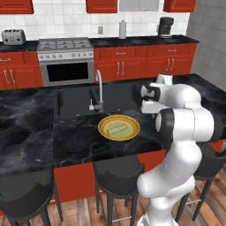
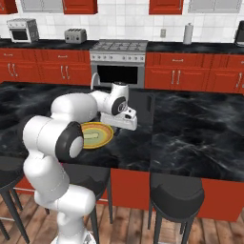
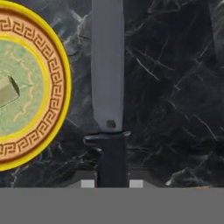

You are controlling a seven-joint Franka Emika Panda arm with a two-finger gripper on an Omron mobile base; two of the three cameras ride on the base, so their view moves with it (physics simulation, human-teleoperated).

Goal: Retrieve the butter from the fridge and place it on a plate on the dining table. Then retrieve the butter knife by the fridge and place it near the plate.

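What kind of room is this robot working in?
A home kitchen, rendered: a steel oven range set among red base cabinets, and a black marble island with a sunken sink and black bar stools.

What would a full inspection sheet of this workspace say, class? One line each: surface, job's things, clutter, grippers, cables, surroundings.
Surface: dining table, black marble, with sunken sink and tap.
Job's things: butter lies on the plate; butter knife beside the plate, over the marble.
Clutter: nothing seen.
Grippers: gripper shut on the butter knife handle.
Cables: nothing seen.
Surroundings: stove, toaster, stools, red cabinets.
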